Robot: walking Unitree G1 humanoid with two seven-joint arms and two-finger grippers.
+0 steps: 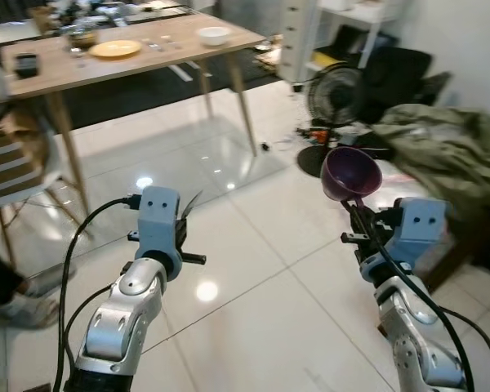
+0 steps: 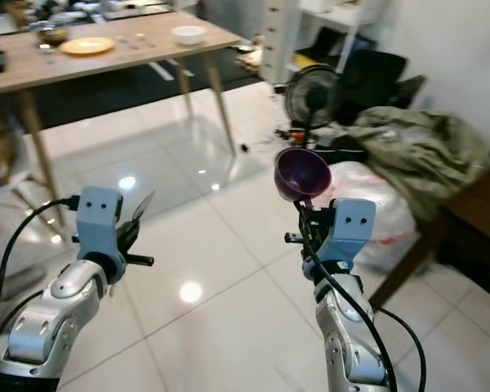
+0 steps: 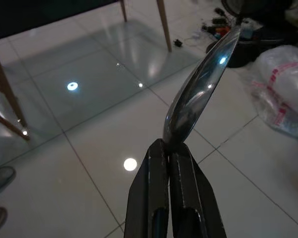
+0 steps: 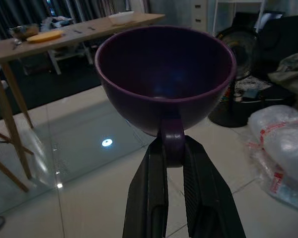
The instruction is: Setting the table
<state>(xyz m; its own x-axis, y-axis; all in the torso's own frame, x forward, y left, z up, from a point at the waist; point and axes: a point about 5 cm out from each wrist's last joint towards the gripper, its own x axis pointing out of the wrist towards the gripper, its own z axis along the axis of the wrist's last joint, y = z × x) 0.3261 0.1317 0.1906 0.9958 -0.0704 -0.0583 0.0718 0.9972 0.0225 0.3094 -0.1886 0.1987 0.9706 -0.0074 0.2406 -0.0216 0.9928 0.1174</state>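
Note:
My right gripper (image 1: 355,208) is shut on the handle of a purple cup (image 1: 350,172), held upright in front of me above the tiled floor; the same purple cup (image 4: 165,77) looms close in the right wrist view. My left gripper (image 3: 168,148) is shut on a silver spoon (image 3: 198,91), whose bowl points up and away; the spoon (image 1: 189,203) shows as a thin sliver beside the left wrist. The wooden table (image 1: 57,69) stands ahead to the left, carrying a yellow plate (image 1: 115,49) and a white bowl (image 1: 214,35).
A black floor fan (image 1: 336,96) stands ahead on the right with clutter at its base. An olive cloth heap (image 1: 445,147) and a white plastic bag (image 2: 367,196) lie to the right. A chair (image 1: 16,171) and a person's foot (image 1: 20,310) are at my left.

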